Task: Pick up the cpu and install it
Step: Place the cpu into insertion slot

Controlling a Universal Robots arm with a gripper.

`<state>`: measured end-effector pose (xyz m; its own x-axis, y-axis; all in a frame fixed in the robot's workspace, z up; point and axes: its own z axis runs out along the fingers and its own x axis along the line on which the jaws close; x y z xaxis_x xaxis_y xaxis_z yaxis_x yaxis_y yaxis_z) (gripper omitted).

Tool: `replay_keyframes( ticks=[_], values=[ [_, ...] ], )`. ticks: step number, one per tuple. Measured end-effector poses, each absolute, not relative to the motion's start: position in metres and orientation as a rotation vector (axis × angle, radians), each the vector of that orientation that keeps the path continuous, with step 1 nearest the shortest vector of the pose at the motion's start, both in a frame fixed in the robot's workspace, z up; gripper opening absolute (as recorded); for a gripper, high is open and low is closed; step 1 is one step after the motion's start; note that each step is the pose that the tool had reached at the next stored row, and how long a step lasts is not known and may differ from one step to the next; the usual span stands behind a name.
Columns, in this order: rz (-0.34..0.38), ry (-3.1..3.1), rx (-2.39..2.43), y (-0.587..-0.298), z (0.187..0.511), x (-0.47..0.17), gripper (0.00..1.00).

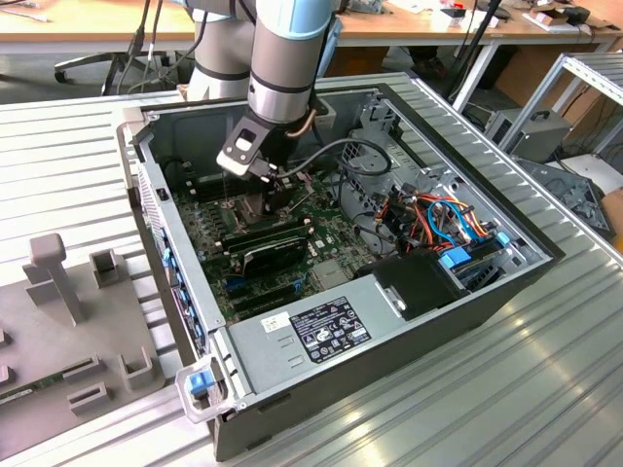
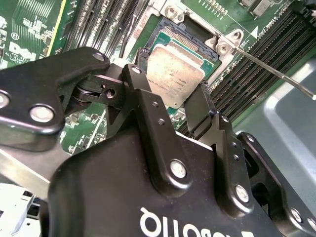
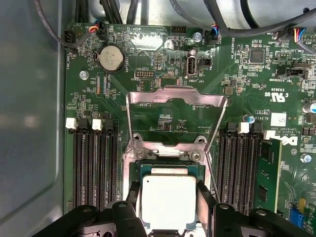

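The black pincer (image 3: 169, 197) is opening around the small flat grey-tan square cpu (image 2: 174, 74), at the silver metal-framed socket (image 3: 165, 154) with its plate (image 3: 177, 96) raised. If the cpu sits skewed, pressing down could bend the contacts beneath

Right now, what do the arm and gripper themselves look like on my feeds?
The arm is a silver-grey tube with light blue joint caps and a black band. A grey cable loops off its wrist, beside a silver bracket. In the second wrist view the gripper is matte black: a blocky body with white lettering, and jointed linkage fingers studded with silver screws.
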<state>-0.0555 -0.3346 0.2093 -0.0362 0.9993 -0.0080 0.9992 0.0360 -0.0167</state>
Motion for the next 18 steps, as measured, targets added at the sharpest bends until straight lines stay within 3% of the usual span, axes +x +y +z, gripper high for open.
replay_keyframes(
  ticks=[18],
  values=[
    [0.028,-2.263,-2.17,-0.3347,0.2035,-0.0564,0.55]
  ],
)
